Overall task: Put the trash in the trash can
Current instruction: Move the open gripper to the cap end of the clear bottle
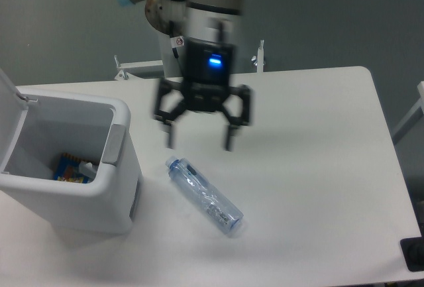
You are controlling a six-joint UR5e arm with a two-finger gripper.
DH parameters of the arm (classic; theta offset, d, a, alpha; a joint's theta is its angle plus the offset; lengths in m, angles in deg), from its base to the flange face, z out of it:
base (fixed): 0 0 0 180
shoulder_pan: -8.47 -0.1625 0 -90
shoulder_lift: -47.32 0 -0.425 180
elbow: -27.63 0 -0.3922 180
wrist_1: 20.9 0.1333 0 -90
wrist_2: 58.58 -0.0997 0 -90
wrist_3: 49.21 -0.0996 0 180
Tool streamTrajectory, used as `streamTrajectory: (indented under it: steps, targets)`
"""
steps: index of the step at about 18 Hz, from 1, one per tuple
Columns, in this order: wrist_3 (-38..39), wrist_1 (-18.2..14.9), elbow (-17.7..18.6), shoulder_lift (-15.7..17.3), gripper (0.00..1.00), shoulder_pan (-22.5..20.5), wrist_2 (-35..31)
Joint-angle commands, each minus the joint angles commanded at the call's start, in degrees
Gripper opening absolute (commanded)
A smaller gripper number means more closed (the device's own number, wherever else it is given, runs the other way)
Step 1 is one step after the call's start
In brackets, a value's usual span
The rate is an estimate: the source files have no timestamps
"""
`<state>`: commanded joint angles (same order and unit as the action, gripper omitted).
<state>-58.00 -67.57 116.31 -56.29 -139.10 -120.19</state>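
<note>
A long crushed clear plastic bottle (pixel 204 195) with a bluish tint lies on the white table, slanting from upper left to lower right. My gripper (pixel 199 145) hangs above and just behind its upper end, jaws spread wide and empty. The trash can (pixel 106 194) stands at the left with its lid flipped up and open. Inside it I see a blue-and-orange snack wrapper (pixel 66 168) and a small white item (pixel 87 166) next to it. I cannot tell whether that white item is the carton.
The table's (pixel 318 168) right edge runs near a metal frame (pixel 407 118). A dark object (pixel 413 254) sits at the front right corner. Metal brackets (pixel 258 55) stand behind the table's back edge.
</note>
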Motion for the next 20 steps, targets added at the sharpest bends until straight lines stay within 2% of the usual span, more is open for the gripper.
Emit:
streamTrajectory:
  steps: [4, 8, 9, 14, 17, 20]
  targets:
    - [-0.17, -0.26, 0.35, -4.92, 1.0, -0.79, -5.09]
    - [0.52, -0.96, -2.18, -10.46, 1.0, -0.71, -6.77]
    - [0.61, -2.36, -3.24, -11.86, 1.0, -0.36, -7.64]
    - [3.24, -14.22, -9.65, -17.49, 1.0, 2.19, -13.7]
    - [3.78, -20.46, -13.52, -20.22, 1.0, 3.68, -16.7]
    - [4.04, -25.39, -15.64, -21.89, 1.0, 4.56, -19.94]
